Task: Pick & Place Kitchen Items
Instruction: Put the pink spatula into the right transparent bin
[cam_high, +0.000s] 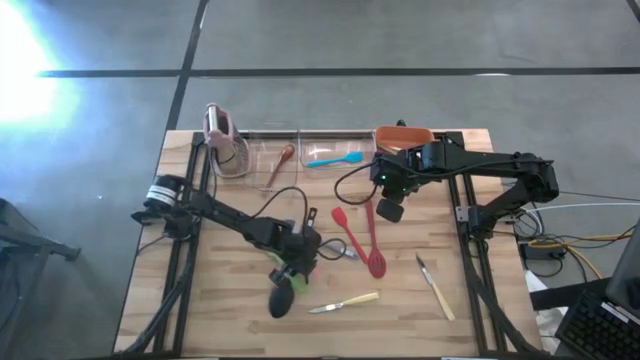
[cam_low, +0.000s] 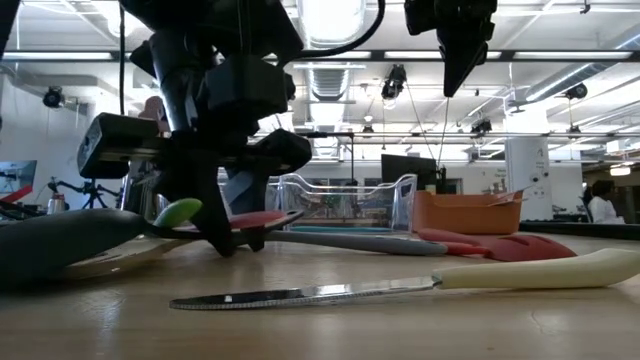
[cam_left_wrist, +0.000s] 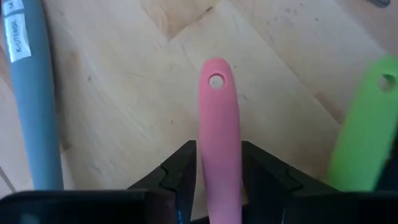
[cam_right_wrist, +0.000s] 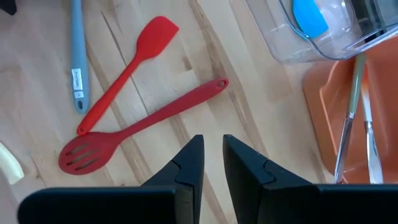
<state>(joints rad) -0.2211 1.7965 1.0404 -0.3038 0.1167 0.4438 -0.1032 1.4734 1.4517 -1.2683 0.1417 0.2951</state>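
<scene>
My left gripper (cam_high: 300, 250) is low over the middle of the table, shut on a pink silicone utensil (cam_left_wrist: 217, 124). A green handle (cam_left_wrist: 364, 124) and a grey handle (cam_left_wrist: 31, 93) lie on either side of it, and a black ladle (cam_high: 280, 300) lies just nearer. My right gripper (cam_high: 388, 210) hangs empty above the table, its fingers (cam_right_wrist: 212, 158) only a narrow gap apart. Below it lie a red spatula (cam_right_wrist: 127, 68) and a red slotted spoon (cam_right_wrist: 143, 124). My left gripper pinches the pink utensil's handle (cam_left_wrist: 217, 168) between its two fingers, a little back from the end with the hole (cam_left_wrist: 216, 81). The fingers come from above and lie across the handle. In the low view the utensil (cam_low: 255, 218) sits near level just above the table; whether it is lifted clear I cannot tell.
Two clear bins (cam_high: 265, 160) stand along the far edge, holding a wooden spoon (cam_high: 280, 165) and a blue spatula (cam_high: 335, 158). An orange bin (cam_high: 405, 135) is beside them and a pink-topped rack (cam_high: 222, 140) at far left. Two pale-handled knives (cam_high: 345, 302) (cam_high: 436, 288) lie near the front.
</scene>
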